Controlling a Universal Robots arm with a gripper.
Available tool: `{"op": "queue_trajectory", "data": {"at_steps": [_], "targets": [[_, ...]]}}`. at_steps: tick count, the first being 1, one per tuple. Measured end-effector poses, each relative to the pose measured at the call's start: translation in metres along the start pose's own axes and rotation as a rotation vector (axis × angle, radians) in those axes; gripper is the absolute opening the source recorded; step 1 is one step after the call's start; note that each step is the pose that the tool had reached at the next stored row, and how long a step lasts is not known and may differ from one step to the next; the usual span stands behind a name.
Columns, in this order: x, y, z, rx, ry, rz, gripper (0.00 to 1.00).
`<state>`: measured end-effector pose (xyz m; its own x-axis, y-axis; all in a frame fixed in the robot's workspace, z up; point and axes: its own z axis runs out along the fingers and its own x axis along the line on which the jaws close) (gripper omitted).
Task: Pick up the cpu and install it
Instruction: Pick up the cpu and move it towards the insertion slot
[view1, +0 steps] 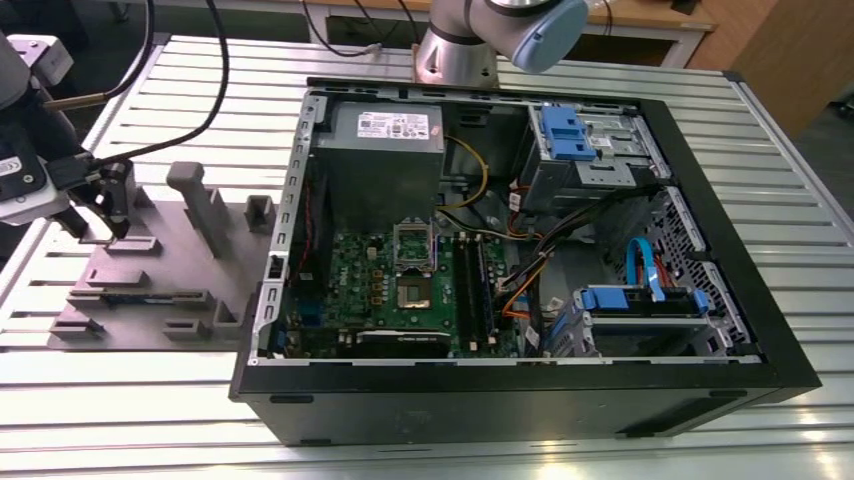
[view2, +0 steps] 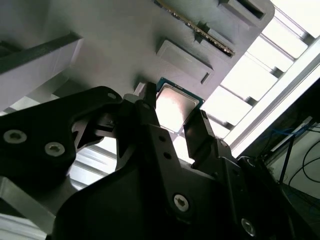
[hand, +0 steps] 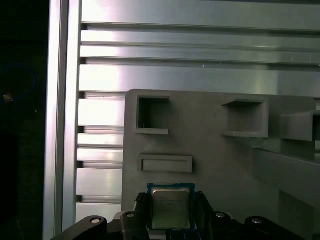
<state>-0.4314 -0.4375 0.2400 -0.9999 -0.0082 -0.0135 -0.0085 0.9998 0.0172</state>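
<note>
My tool (hand: 171, 199) is clamped on two sides of the cpu (hand: 171, 212), down at the grey fixture (hand: 210, 150) on the counter (hand: 200, 75), and to pick it up well I think I must hold it flat, squeeze softly and go straight up

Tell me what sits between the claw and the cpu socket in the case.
In the exterior view, from claw to cpu socket: the grey fixture's upright blocks, the case's metal side wall, then green motherboard.
</note>
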Motion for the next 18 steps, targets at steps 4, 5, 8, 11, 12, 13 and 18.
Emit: {"op": "queue_trajectory", "data": {"at_steps": [4,5,8,11,12,13,18], "targets": [[0.0000,0.0000,-0.0001,-0.0003,0.0002,0.000,0.47],[0.0000,0.0000,-0.0005,-0.0002,0.0003,0.000,0.47],[0.0000,0.0000,-0.0036,-0.0002,0.0002,0.000,0.47],[-0.0001,0.0001,-0.0078,-0.0002,0.0002,0.000,0.47],[-0.0001,0.0001,-0.0093,-0.0010,0.0002,-0.001,0.47],[-0.0001,0.0002,-0.0115,-0.0016,0.0001,-0.001,0.47],[-0.0004,0.0005,-0.0284,-0.0017,0.0003,-0.003,0.47]]}}
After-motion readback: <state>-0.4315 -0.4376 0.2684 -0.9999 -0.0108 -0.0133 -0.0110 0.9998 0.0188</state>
